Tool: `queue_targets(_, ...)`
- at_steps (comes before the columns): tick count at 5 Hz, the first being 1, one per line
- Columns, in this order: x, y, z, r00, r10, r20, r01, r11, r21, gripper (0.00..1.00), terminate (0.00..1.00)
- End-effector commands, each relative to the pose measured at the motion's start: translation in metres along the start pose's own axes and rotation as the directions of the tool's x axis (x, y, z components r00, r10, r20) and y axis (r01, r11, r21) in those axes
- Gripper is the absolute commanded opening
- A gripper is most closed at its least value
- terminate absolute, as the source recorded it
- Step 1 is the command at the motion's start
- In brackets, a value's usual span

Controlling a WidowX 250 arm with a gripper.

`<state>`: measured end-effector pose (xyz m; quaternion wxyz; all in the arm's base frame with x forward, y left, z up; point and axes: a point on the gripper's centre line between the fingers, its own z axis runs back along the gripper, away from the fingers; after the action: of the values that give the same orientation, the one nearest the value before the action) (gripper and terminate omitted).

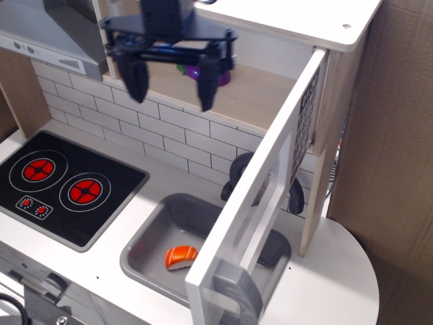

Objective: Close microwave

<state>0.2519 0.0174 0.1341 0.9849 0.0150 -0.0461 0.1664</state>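
The microwave's white door (260,203) stands wide open, swung out over the sink, its grey bar handle (237,291) at the near end and the black keypad (304,115) near the hinge. The pale plywood cavity (250,91) is exposed. A purple toy eggplant (222,76) lies inside it, partly hidden by my gripper. My gripper (170,84) is open and empty, fingers pointing down, hanging in front of the cavity's left part, well left of the door.
A grey range hood (47,34) is at the upper left. A black two-burner stove (64,186) lies at the left. The grey sink (145,247) holds a salmon sushi piece (180,256). A dark faucet (238,175) stands behind the door. Cardboard (399,156) is at the right.
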Motion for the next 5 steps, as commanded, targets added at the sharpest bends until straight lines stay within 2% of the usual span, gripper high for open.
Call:
queue_targets(1, 0.002, -0.043, 0.029, 0.999, 0.024, 0.035, -0.023, 1.0, -0.015, 1.0, 0.0)
queue_targets(2, -0.001, -0.059, 0.031, 0.999, 0.024, 0.039, -0.024, 1.0, -0.01, 1.0, 0.0)
queue_targets(3, -0.004, -0.076, 0.024, 0.999, 0.035, -0.003, -0.035, 0.999, -0.023, 1.0, 0.0)
queue_targets(4, -0.004, -0.083, 0.025, 0.999, 0.033, 0.003, -0.033, 0.999, -0.019, 1.0, 0.0)
queue_targets(5, -0.011, -0.081, 0.009, 0.999, 0.042, 0.022, -0.041, 0.998, -0.054, 1.0, 0.0)
